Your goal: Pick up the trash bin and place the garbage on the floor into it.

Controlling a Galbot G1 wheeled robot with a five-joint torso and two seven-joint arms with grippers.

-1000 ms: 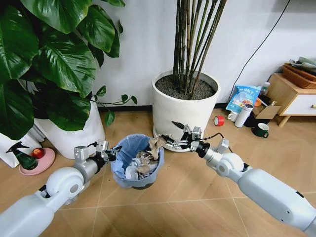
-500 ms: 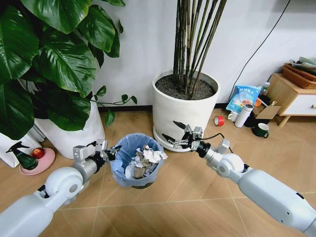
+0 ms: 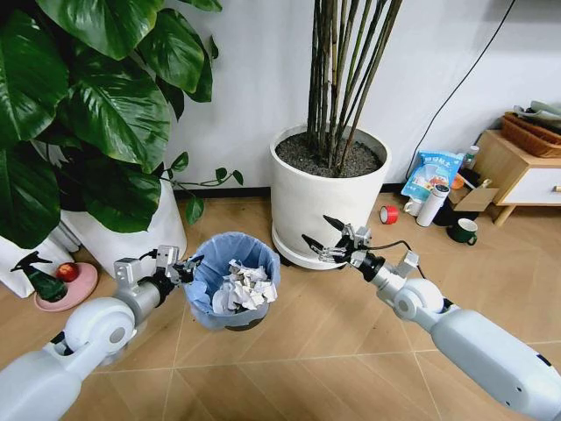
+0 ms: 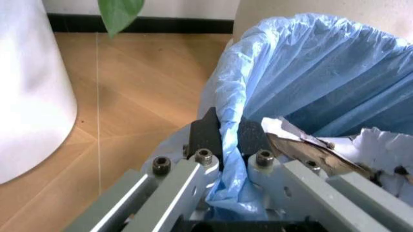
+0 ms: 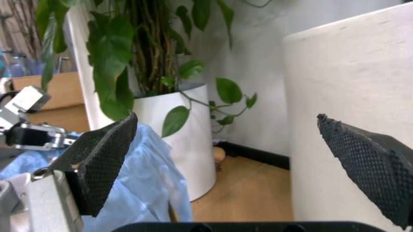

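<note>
The trash bin [image 3: 217, 254], black with a light blue liner, hangs just above the floor between the two plant pots. My left gripper [image 3: 186, 267] is shut on its near-left rim; the left wrist view shows the fingers [image 4: 205, 137] clamped over the liner [image 4: 322, 72]. Crumpled white and grey-brown paper garbage [image 3: 240, 288] lies heaped inside the bin, and the same garbage [image 4: 371, 147] shows in the left wrist view. To the right of the bin my right gripper [image 3: 323, 238] stands open and empty before the white pot. Its black pads [image 5: 103, 159] are spread wide.
A white pot [image 3: 329, 197] with bamboo stands behind the right gripper and another white pot [image 3: 131, 237] to the left. By the right wall are a blue-white packet [image 3: 432, 174], red tape roll [image 3: 388, 214], white bottle [image 3: 433, 204], green mug [image 3: 462, 231] and wooden cabinet [image 3: 517, 171]. A pink plate [image 3: 63, 288] sits far left.
The right gripper let a grey-brown paper wad fall into the bin, then drew back to the right, open. The left gripper shifted the bin slightly left and up.
</note>
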